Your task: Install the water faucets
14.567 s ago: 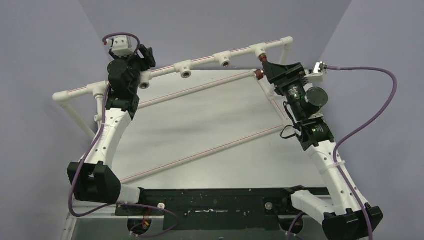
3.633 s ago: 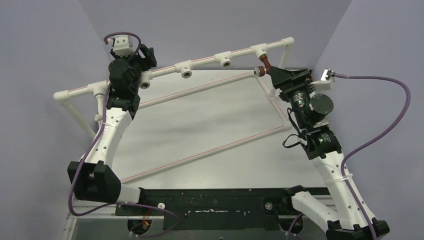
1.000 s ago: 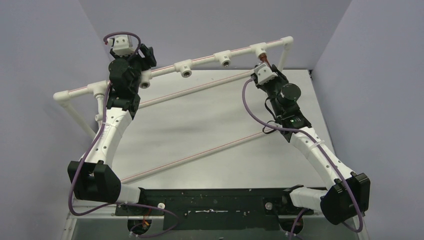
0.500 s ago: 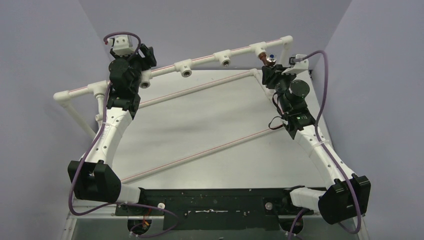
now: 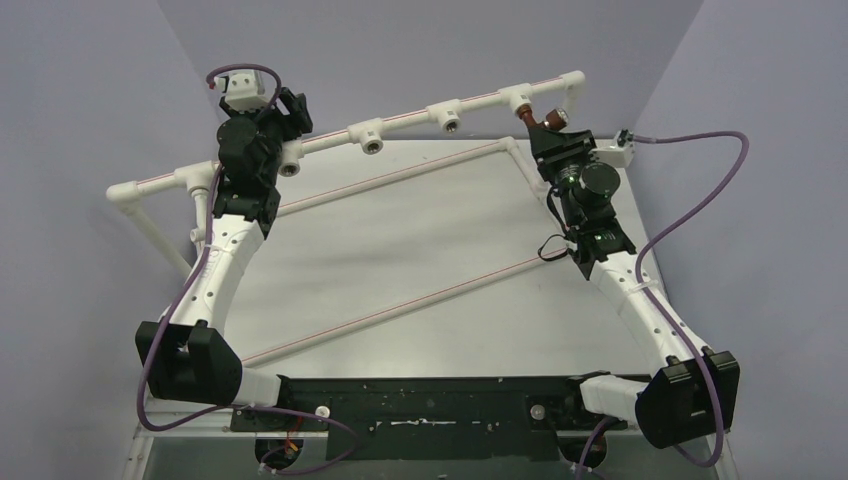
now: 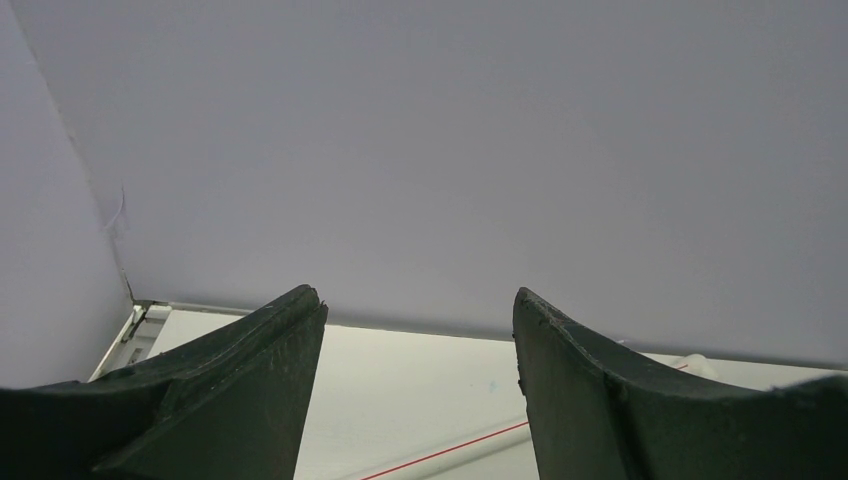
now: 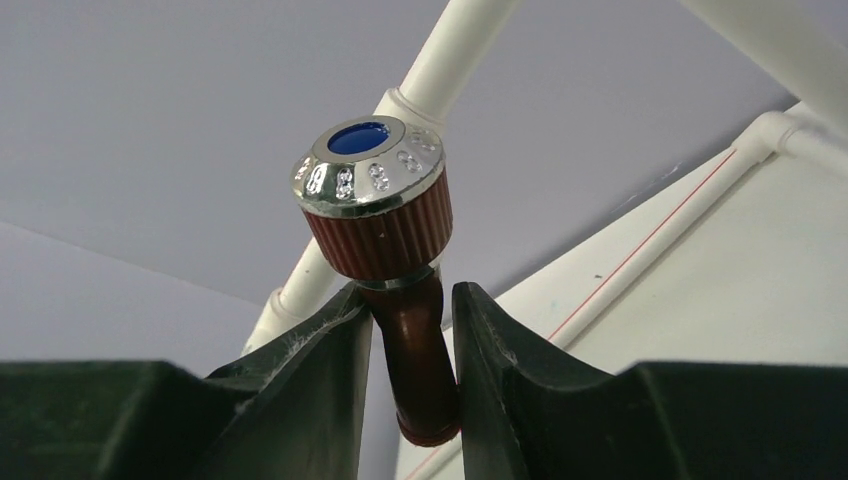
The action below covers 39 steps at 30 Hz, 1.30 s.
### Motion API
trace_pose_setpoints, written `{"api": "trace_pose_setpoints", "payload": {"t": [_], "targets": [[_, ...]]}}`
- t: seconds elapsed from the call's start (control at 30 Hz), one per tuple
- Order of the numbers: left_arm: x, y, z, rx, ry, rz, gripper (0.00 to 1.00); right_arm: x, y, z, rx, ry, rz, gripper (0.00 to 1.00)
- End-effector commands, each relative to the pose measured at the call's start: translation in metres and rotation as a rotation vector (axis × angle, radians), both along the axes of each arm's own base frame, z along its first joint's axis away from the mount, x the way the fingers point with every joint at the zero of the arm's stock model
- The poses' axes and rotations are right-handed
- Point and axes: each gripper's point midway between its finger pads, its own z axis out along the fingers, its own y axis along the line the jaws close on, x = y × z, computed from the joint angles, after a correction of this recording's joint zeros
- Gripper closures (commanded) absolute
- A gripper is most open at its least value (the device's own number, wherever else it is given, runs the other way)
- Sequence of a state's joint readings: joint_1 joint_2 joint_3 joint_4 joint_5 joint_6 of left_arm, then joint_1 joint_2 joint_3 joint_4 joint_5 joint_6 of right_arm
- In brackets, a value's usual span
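- Top external: right tool holds the reddish-brown faucet just beside the pipe frame, at its far-right tee; left tool is near the frame.
- Left wrist: fingers stand apart, counter showing between.
- Right wrist: fingers clamp the faucet's stem under its knob cap.

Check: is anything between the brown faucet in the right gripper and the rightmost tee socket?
Nothing visible. The brown faucet, clamped in the right gripper, has its end right at the rightmost tee socket, with no object between them.
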State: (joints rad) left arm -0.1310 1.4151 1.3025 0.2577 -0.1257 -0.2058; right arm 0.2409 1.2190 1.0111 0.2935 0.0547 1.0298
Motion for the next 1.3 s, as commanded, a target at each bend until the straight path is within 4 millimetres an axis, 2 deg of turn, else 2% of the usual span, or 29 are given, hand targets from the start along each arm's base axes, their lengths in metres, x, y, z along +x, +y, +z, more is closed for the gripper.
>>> {"api": "trace_pose_setpoints", "payload": {"t": [0.0, 0.2, 0.43, 0.5, 0.53, 0.67, 0.73, 0.93, 1.13, 1.27], "targets": [[0.001, -0.016, -0.124, 0.078, 0.368, -0.084, 0.34, -0.01, -0.002, 0.049, 0.367, -0.102, 0.016, 1.0], [0.001, -0.016, -0.124, 0.078, 0.369, -0.082, 0.34, -0.015, 0.007, 0.043, 0.57, -0.039, 0.085, 1.0], [0.001, -0.015, -0.124, 0.08, 0.369, -0.079, 0.34, -0.022, 0.006, 0.047, 0.629, -0.031, 0.094, 1.0], [0.001, -0.015, -0.124, 0.08, 0.369, -0.08, 0.34, -0.024, 0.005, 0.046, 0.612, -0.031, 0.087, 0.94], [0.001, -0.015, -0.124, 0.08, 0.37, -0.081, 0.34, -0.025, 0.004, 0.046, 0.602, -0.031, 0.083, 0.88], [0.001, -0.015, -0.124, 0.08, 0.371, -0.08, 0.34, -0.028, 0.003, 0.041, 0.551, -0.016, 0.07, 0.5], [0.001, -0.015, -0.124, 0.08, 0.37, -0.079, 0.34, -0.029, 0.004, 0.038, 0.536, -0.004, 0.074, 0.42], [0.001, -0.015, -0.123, 0.08, 0.368, -0.08, 0.34, -0.037, 0.004, 0.028, 0.509, 0.016, 0.079, 0.33], [0.001, -0.016, -0.123, 0.08, 0.369, -0.082, 0.34, -0.048, 0.001, 0.021, 0.453, 0.029, 0.071, 0.3], [0.0, -0.015, -0.123, 0.08, 0.368, -0.081, 0.34, -0.056, 0.002, 0.024, 0.403, 0.016, 0.087, 0.29]]}}
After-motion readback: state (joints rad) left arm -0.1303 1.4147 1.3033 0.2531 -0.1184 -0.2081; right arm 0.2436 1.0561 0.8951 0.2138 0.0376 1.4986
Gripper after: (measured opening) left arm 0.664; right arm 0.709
